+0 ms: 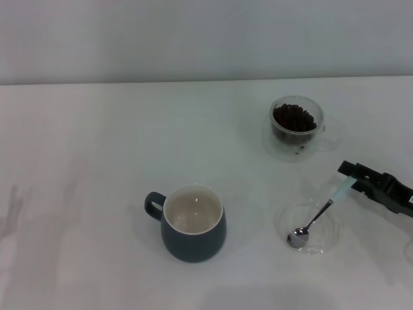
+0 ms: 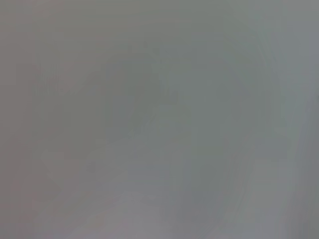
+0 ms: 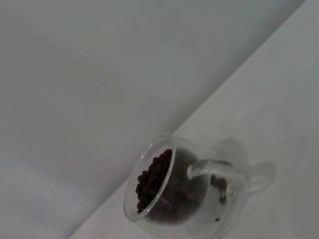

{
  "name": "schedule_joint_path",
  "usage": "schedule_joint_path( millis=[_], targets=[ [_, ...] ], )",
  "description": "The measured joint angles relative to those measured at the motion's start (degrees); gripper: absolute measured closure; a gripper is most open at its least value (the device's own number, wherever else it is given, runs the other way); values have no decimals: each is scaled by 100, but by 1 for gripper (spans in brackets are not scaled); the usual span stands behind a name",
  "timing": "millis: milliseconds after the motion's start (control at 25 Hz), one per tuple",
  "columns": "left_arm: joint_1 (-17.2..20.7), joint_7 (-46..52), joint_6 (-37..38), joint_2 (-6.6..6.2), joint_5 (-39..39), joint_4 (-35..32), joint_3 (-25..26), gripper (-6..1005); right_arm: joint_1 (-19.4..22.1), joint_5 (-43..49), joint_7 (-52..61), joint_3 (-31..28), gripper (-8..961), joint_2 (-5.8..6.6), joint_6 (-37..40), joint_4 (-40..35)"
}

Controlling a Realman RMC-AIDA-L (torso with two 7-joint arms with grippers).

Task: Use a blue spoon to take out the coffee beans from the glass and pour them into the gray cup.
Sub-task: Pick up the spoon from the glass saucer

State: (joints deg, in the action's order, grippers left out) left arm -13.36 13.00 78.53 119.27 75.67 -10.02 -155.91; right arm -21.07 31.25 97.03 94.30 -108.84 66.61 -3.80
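- The right pincer (image 1: pixel 352 175) is at the blue spoon's handle tip; the bowl rests in a clear saucer (image 1: pixel 322 242).
- Lift level, then carry to the glass (image 1: pixel 296 126) of coffee beans (image 1: pixel 294 118).
- The gray cup (image 1: pixel 191 223) stands well apart on the table (image 1: pixel 84 161).
- The left pincer is out of view.

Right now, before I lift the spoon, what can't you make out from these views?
- Left gripper: outside the head view; the left wrist view is a featureless grey blur.
- Right gripper: at the blue spoon's handle end; whether it has clamped is too small to tell, and the right wrist view shows no fingers.
- Right arm: cut off by the head view's right edge.
- Glass: base cut off by the right wrist view's lower edge, so the coffee beans' depth is unclear.
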Motion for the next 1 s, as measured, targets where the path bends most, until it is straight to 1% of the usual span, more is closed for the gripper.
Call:
schedule_joint_path(
  millis=[160, 560, 760, 880, 1000],
  targets=[
    [-7, 9, 0, 0, 0, 0, 0, 254, -34, 3, 1, 27, 141, -50, 0, -6],
    [-9, 31, 3, 0, 52, 0, 25, 254, -5, 0, 2, 7, 146, -95, -32, -2],
    [-9, 33, 10, 0, 80, 0, 42, 254, 13, -23, 22, -11, 183, -122, -64, 1],
    [-9, 34, 14, 0, 98, -1, 45, 254, 19, -46, 22, -16, 401, -142, -64, 3],
    [-8, 36, 23, 0, 104, -1, 45, 254, 23, -55, 25, -17, 521, -174, -65, 3]
  ],
)
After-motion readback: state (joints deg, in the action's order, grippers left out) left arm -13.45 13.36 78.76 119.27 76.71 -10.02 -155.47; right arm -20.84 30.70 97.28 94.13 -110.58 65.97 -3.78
